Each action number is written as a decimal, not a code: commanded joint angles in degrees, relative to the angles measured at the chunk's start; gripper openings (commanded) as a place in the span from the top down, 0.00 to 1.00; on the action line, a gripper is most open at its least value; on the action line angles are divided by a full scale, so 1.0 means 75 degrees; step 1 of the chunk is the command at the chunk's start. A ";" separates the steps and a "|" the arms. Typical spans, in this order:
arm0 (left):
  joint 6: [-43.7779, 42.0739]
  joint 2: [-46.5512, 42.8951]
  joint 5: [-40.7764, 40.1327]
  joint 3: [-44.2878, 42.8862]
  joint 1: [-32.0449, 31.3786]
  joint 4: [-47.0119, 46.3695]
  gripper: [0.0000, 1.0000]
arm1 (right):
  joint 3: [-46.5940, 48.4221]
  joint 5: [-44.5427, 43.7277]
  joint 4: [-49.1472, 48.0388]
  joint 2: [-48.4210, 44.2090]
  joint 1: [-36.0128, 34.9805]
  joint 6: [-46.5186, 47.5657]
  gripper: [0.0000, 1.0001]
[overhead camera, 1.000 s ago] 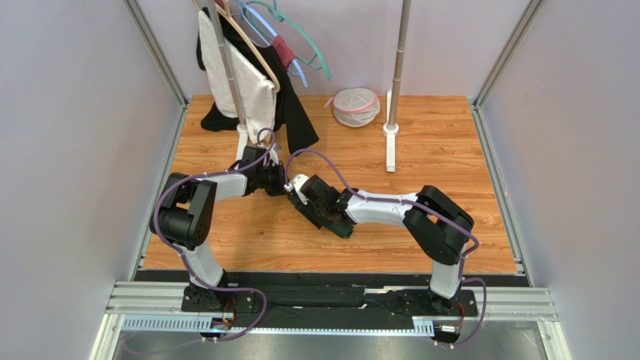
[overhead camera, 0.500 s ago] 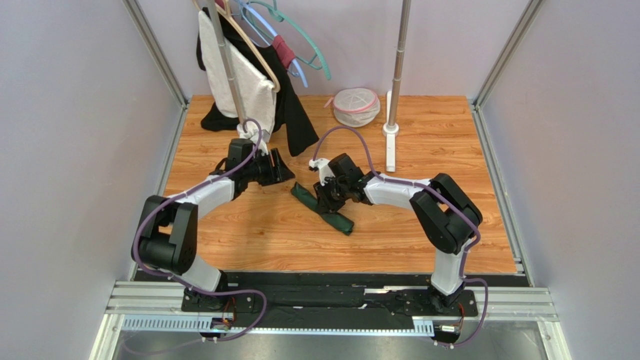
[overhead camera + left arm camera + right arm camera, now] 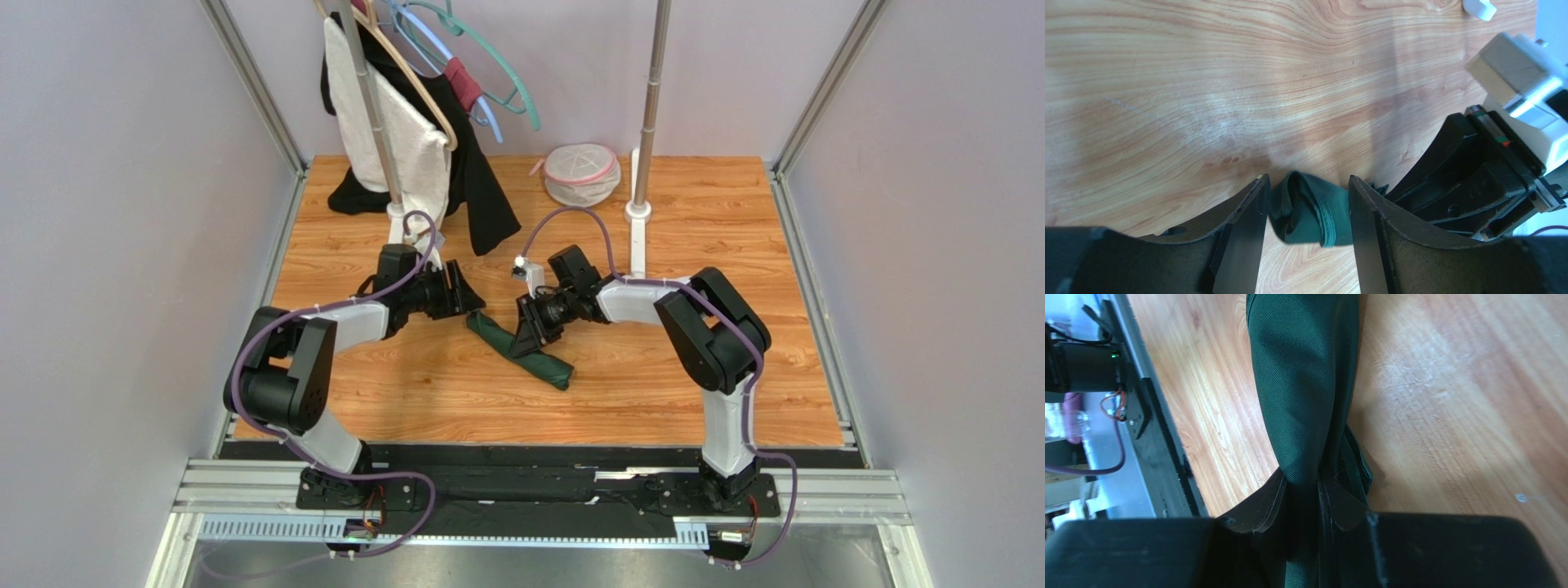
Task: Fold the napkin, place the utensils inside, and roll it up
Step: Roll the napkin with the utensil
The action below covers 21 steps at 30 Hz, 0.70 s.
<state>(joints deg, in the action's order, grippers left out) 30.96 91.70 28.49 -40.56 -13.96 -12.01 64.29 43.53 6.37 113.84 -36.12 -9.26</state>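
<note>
The right claw (image 3: 1303, 478) is pinched narrow on the green napkin (image 3: 1303, 373), with a fold of cloth caught between its fingers. From there the rolled cloth runs toward the top of the right wrist view, lying on the wooden bench (image 3: 1462, 386). The left claw (image 3: 1306, 184) stands wide and holds nothing. The napkin's rolled end lies between its two fingers, low in the middle of its view. From above, the napkin is a long dark roll lying slantwise mid-bench, with the left claw at its upper left end and the right claw partway along it.
</note>
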 commanded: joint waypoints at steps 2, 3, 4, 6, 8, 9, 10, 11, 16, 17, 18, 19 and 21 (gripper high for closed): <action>0.0091 0.0230 0.0431 -0.0018 -0.0003 -0.0672 0.51 | -0.0147 -0.0261 0.0674 0.0571 0.0023 0.0004 0.78; 0.0102 0.0265 0.0490 -0.0007 -0.0003 -0.0672 0.55 | -0.0147 -0.0261 0.0674 0.0583 0.0046 -0.0008 0.78; 0.0114 0.0323 0.0525 0.0005 -0.0003 -0.0672 0.58 | -0.0147 -0.0261 0.0674 0.0583 0.0058 -0.0020 0.78; 0.0137 0.0394 0.0560 0.0005 -0.0014 -0.0614 0.62 | -0.0135 -0.0261 0.0674 0.0583 0.0093 -0.0031 0.78; 0.0126 0.0499 0.0642 0.0017 -0.0003 -0.0567 0.64 | -0.0123 -0.0284 0.0686 0.0571 0.0128 -0.0055 0.77; 0.0149 0.0535 0.0724 0.0005 -0.0003 -0.0578 0.64 | -0.0111 -0.0296 0.0686 0.0571 0.0152 -0.0055 0.77; 0.0172 0.0616 0.0771 0.0017 -0.0003 -0.0590 0.65 | -0.0100 -0.0308 0.0697 0.0571 0.0152 -0.0055 0.76; 0.0184 0.0640 0.0818 0.0028 -0.0003 -0.0590 0.67 | -0.0088 -0.0308 0.0697 0.0594 0.0163 -0.0055 0.76; 0.0231 0.0711 0.1029 0.0075 -0.0002 -0.0648 0.77 | -0.0018 -0.0366 0.0721 0.0606 0.0175 -0.0090 0.73; 0.0220 0.0722 0.1018 0.0075 -0.0003 -0.0649 0.85 | -0.0006 -0.0378 0.0732 0.0595 0.0187 -0.0090 0.71; 0.0208 0.0734 0.1018 0.0064 -0.0003 -0.0625 0.90 | -0.0006 -0.0390 0.0744 0.0560 0.0187 -0.0102 0.64; 0.0208 0.0734 0.0994 0.0052 -0.0003 -0.0602 0.95 | -0.0006 -0.0413 0.0756 0.0525 0.0199 -0.0090 0.59; 0.0196 0.0769 0.0913 -0.0006 -0.0014 -0.0462 1.00 | -0.0017 -0.0506 0.0884 0.0303 0.0222 -0.0067 0.48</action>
<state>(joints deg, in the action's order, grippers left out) 32.75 96.95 34.00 -40.56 -13.85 -15.09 64.95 47.59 7.68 115.18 -34.94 -11.75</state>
